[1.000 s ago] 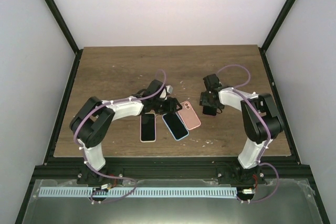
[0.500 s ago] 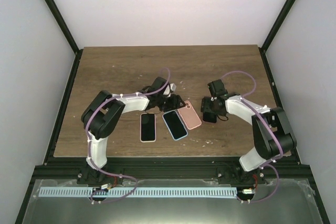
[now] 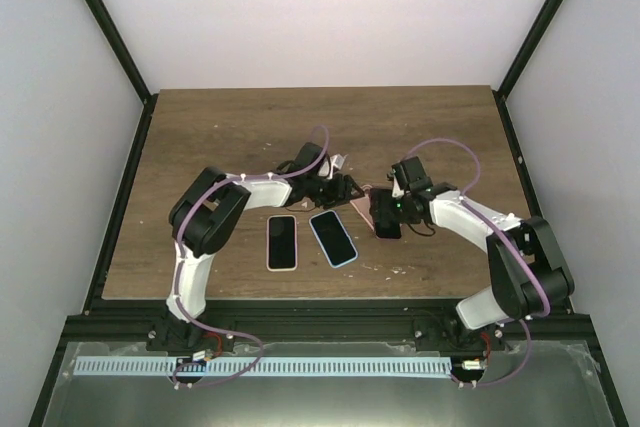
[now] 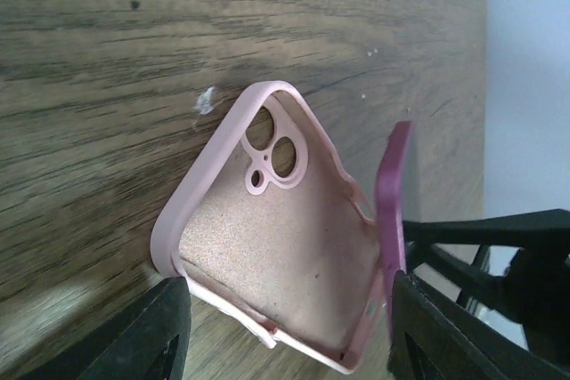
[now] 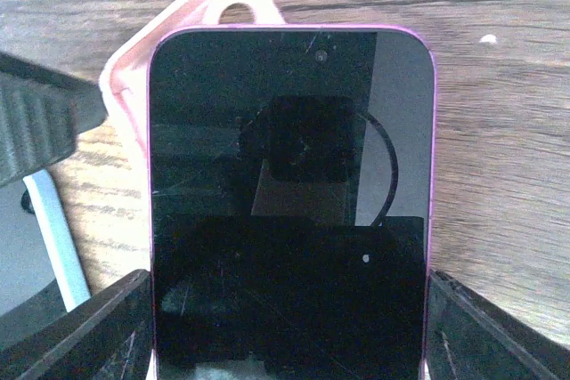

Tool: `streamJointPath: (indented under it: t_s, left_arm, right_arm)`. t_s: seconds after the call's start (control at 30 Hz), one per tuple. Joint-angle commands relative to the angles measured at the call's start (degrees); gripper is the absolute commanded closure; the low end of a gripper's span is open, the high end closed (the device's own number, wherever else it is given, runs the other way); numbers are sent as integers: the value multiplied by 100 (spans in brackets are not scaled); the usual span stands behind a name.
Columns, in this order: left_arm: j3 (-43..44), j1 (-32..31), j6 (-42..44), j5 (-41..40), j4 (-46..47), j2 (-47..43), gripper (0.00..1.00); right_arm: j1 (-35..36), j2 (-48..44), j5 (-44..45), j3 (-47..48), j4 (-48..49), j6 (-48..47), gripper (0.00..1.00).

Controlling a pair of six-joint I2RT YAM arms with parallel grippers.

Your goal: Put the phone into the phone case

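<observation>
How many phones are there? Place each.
3. A pale-edged phone and a blue-edged phone lie on the table; the third phone is in the right gripper, at the pink case.

The far half of the table (image 3: 320,117) is bare wood from corner to corner, so there is lots of room to move there. The strips along the left and right edges are bare too. The middle is crowded. The left gripper (image 3: 348,191) and right gripper (image 3: 384,217) meet there, and the case (image 4: 276,255) and the held phone (image 5: 289,202) fill almost all the gap between them. A light phone (image 3: 282,242) and a blue phone (image 3: 333,237) lie flat just beside each other, toward the near edge. The left arm (image 3: 250,190) and right arm (image 3: 465,212) bend over the near corners.
</observation>
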Motion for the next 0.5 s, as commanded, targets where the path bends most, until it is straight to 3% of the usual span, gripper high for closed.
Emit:
streamJointPath:
  t_s: [0.0, 0.23, 0.47]
  left_arm:
    - [50, 53, -303, 259, 629, 152, 37]
    - [-527, 425, -467, -23, 868, -439, 37]
    - [-885, 650, -396, -237, 806, -870, 37]
  right_arm:
    - [50, 11, -497, 53, 471, -506, 38]
    - [50, 164, 245, 372, 659, -1123, 39]
    - [50, 544, 199, 581, 1149, -1974, 40]
